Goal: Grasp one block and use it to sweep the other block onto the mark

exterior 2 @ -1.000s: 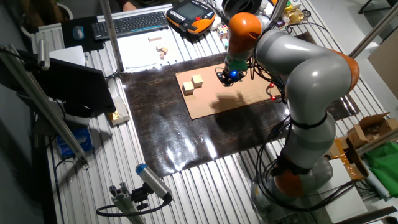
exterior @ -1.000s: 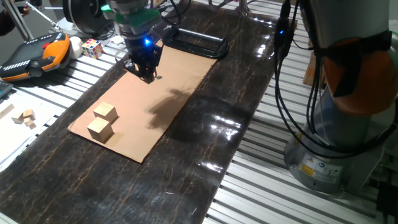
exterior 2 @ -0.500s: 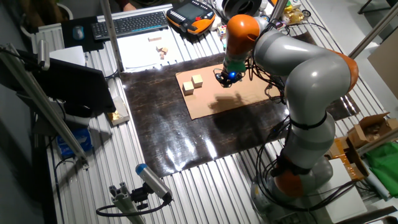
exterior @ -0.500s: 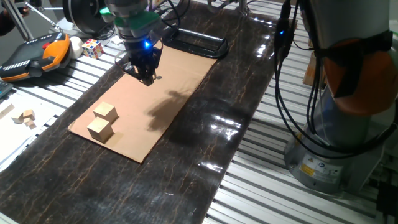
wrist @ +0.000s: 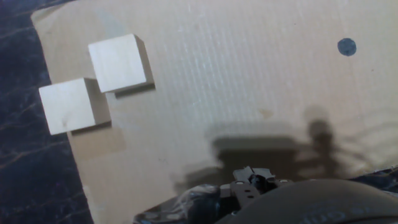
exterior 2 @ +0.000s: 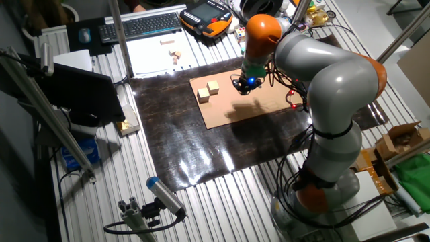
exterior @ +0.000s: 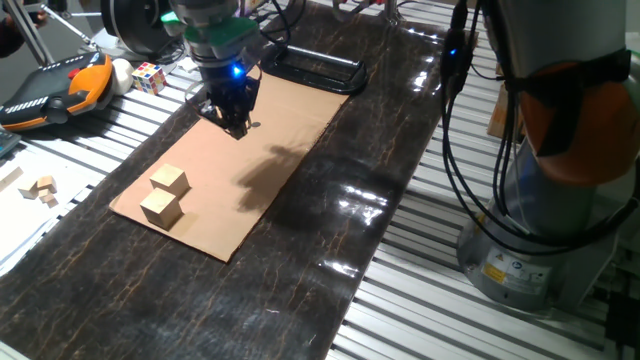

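On a dark marble-patterned table mat (exterior: pixel 330 230) over slatted aluminium lies a flat tan cardboard sheet (exterior: pixel 270 150).

2 pale wooden cubes, the nearer block (exterior: pixel 161 208) and the farther block (exterior: pixel 169 180), sit almost corner to corner at one end of the sheet. The tiny black round mark (wrist: pixel 346 46) lies well apart from them. The black two-finger gripper (exterior: pixel 233 122) hangs above the cardboard, apart from both blocks; its jaws are shut.
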Action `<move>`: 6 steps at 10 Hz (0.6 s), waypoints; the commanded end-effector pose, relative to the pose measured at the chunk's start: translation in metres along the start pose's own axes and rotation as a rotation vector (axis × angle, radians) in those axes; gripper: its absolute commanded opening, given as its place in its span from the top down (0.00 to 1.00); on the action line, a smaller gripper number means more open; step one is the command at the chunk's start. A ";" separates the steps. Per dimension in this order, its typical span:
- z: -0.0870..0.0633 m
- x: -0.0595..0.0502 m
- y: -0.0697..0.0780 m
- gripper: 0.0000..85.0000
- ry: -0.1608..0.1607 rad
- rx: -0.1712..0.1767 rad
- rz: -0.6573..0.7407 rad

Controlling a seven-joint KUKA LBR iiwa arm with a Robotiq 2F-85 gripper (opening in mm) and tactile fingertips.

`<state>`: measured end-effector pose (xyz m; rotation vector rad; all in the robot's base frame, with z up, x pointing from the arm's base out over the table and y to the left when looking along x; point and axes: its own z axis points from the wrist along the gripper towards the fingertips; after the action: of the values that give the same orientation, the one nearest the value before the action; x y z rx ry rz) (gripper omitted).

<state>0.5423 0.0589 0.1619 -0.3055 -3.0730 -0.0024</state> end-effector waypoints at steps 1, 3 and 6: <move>0.000 0.000 -0.001 0.99 -0.002 0.010 -0.014; 0.000 0.000 -0.001 0.99 -0.008 0.020 -0.017; 0.000 0.000 -0.001 0.99 -0.023 0.012 0.021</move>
<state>0.5424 0.0582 0.1621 -0.3416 -3.0904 0.0185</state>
